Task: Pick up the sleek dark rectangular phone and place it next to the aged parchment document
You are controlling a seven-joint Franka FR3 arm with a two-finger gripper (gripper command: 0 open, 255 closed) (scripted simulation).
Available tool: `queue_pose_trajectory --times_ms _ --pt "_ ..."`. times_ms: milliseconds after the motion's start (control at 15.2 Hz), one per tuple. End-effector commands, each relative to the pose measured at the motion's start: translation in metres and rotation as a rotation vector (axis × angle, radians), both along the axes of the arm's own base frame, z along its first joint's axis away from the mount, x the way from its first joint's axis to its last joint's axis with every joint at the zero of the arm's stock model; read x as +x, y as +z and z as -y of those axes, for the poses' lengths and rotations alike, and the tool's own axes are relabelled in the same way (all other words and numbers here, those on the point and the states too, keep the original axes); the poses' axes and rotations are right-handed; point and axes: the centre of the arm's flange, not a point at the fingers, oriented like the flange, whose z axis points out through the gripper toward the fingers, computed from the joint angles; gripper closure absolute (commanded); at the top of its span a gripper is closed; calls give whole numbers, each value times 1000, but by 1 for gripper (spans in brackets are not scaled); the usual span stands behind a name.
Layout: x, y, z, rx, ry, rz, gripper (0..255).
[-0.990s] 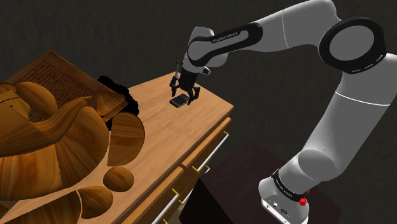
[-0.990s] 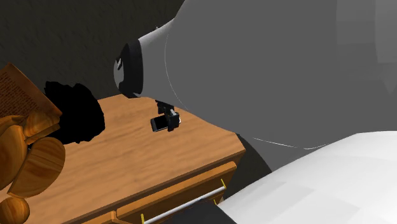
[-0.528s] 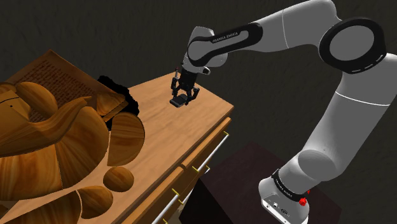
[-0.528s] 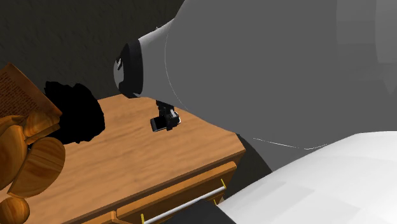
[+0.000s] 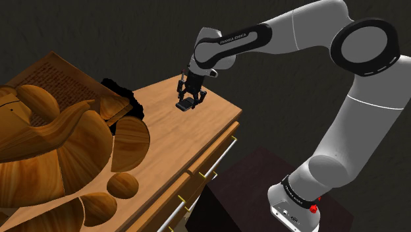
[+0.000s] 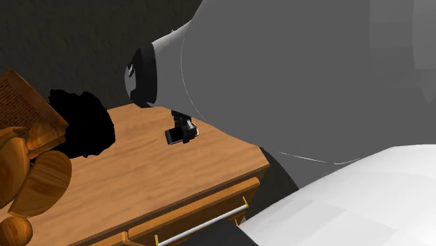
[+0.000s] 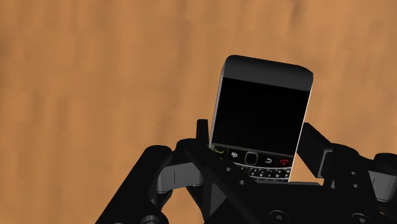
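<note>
A dark rectangular phone with a black screen and a small keypad lies on the wooden dresser top, near its far corner. My black gripper is shut on the phone, one finger pressed against each long side. In the shoulder view the gripper points down at the phone. The second exterior view shows the phone under the gripper. The brown parchment page with lines of text leans at the shoulder view's far left, also seen as the parchment.
A ragged black object sits between the parchment and the phone. Large rounded wooden shapes crowd the dresser's near left. Drawers with metal handles run along the front. The arm's grey link blocks the second exterior view's right.
The fingers, spread around the phone a second ago, have come together on its sides. Arm and phone have stayed put over the last half second.
</note>
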Motion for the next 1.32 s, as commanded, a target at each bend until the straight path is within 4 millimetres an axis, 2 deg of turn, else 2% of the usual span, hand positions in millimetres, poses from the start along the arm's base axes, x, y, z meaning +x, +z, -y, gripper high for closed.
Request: queue_pose_trajectory --times_ms 0,1254 --pt "0 4 0 0 1 -2 255" --pt "0 105 0 0 1 -2 255"
